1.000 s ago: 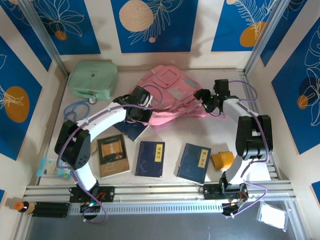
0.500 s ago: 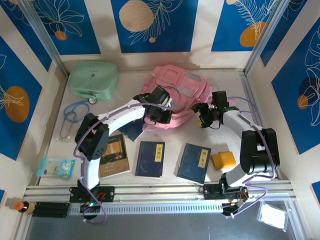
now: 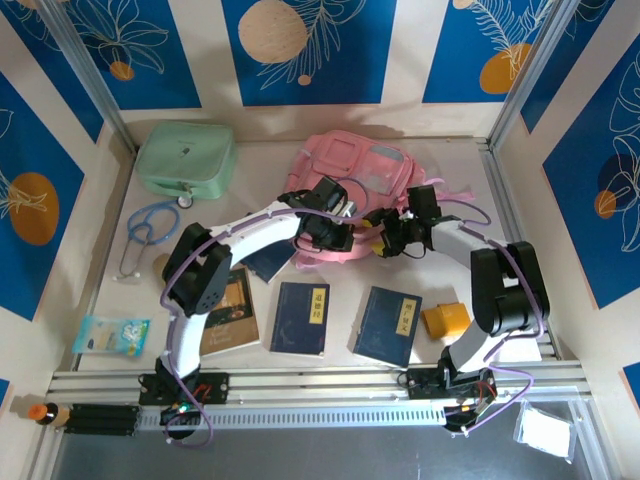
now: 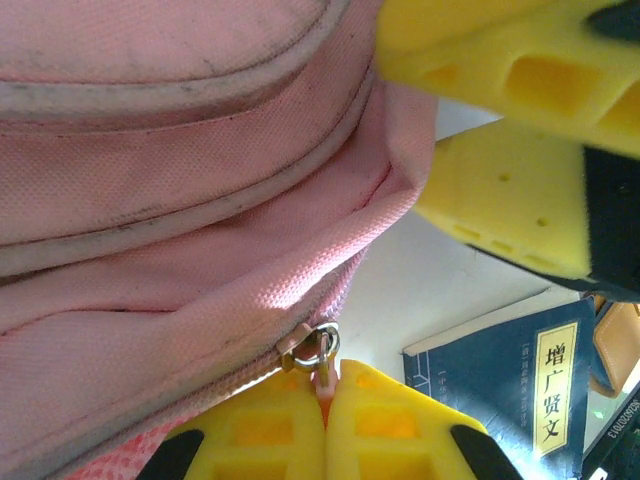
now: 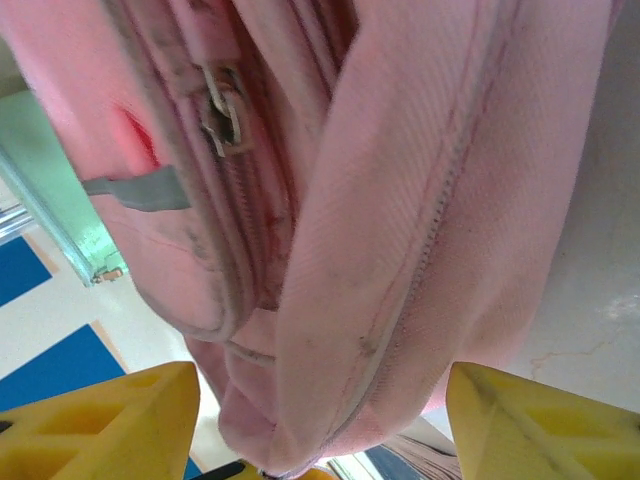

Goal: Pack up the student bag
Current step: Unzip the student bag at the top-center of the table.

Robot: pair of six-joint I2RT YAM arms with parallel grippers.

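The bag (image 3: 352, 170) lies at the back middle of the tabletop (image 3: 250, 170). The left gripper (image 4: 327, 378) is clamped on its zip pull (image 4: 316, 348). The right gripper (image 5: 320, 410) straddles the fabric, fingers apart. Best to pull along the zip's line while the right braces.

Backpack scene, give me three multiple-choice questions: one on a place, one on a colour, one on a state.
1. Where is the green case? A far left corner; B near right edge; C between the books.
2. What colour is the stethoscope? A red; B blue; C white.
3. How are the left fingers? A wide open; B shut on the zipper pull; C holding a book.
Answers: A, it sits by the back wall at left; B, its tubing is blue; B, the backpack's pull is pinched between the closed yellow fingers.
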